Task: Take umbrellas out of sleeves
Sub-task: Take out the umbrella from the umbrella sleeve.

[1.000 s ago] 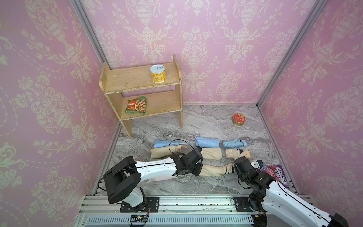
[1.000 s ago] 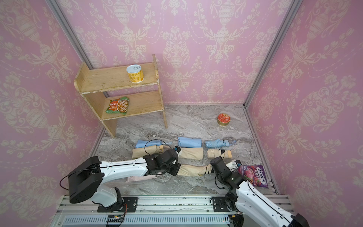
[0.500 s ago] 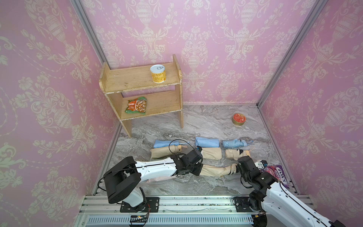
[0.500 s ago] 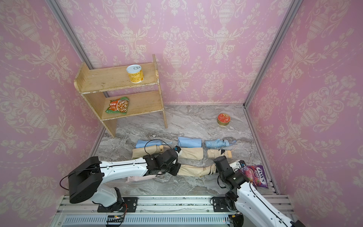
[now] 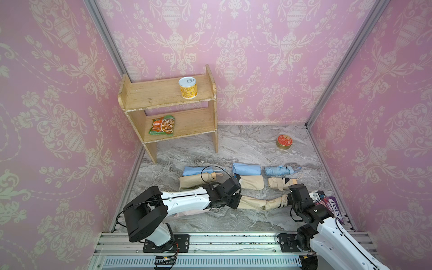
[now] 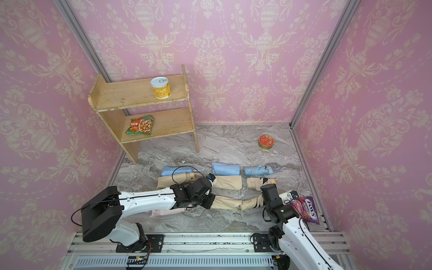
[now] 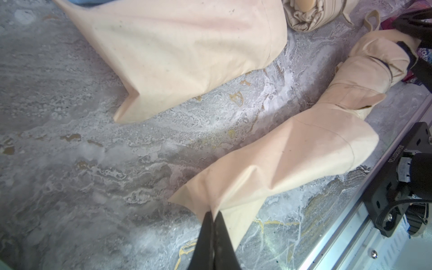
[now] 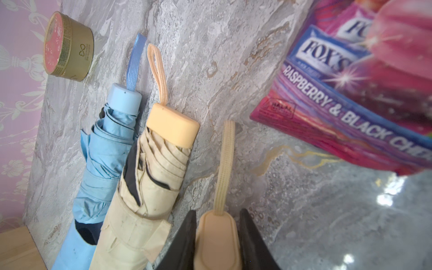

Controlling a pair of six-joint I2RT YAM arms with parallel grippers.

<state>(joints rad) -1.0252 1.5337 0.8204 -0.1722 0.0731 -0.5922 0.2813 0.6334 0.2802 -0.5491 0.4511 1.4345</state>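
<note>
Okay, so everything turns on one line here. The beige umbrella point(image 5: 275, 203) lies along the front of the worktop point(image 5: 233, 145), partway out of its sleeve point(image 5: 251, 203), and its long axis runs straight across between my two arms.

My left tool point(image 7: 211, 215) is pressed together on a fold at the sleeve's closed end, pinching just fabric as far as I can tell. My right tool point(image 8: 217, 211) is clamped on the handle point(image 8: 217, 240), one finger on each flat side, with the strap point(image 8: 224, 163) poking out ahead of it.

So the umbrella lies to the right of the left tool and the sleeve opens to the right. The way out is along that axis, away from the left arm. The right arm owns the pull and the left one is just the anchor.

In both top views the exposed end kinks up a bit toward the right tool. I'd guess the pull isn't dead in line with the sleeve, so the opening could bunch up. The candy bag point(image 5: 332, 208) sits just beside the right tool on its outer side, which is where I'm heading.

Versus a second ago, the right tool sits further out to the right, nearer the bag, and more pleated fabric shows past the sleeve. The left tool hasn't budged.
</note>
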